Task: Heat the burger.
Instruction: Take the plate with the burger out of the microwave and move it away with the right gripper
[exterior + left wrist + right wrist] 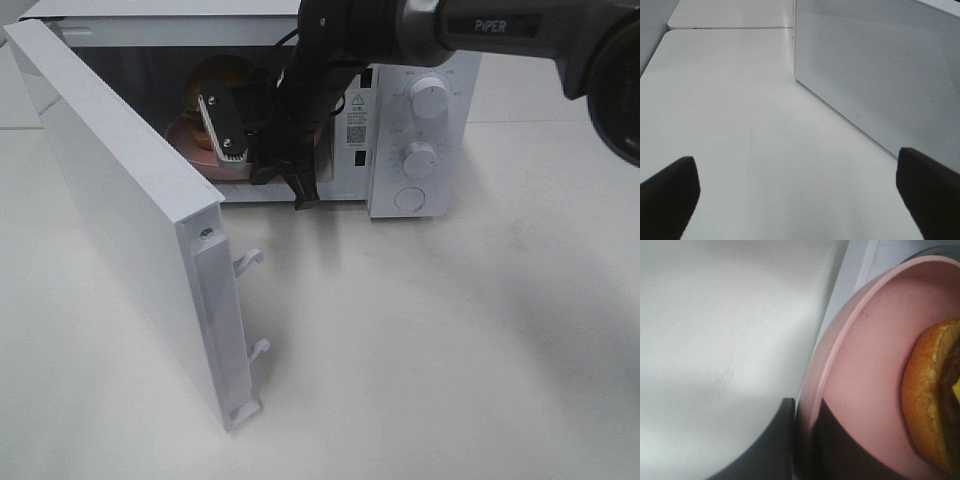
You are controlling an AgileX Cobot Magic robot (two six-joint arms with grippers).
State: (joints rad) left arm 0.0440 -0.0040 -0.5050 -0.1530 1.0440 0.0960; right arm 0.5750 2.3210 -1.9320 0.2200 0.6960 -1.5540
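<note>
The burger [932, 405] sits on a pink plate [865, 380] inside the white microwave [420, 130], whose door [130, 220] stands wide open. The right gripper [807, 440] is closed on the rim of the plate at the oven's mouth. The left gripper [800, 192] hangs fully open over the table [740, 125], beside the door, holding nothing.
</note>
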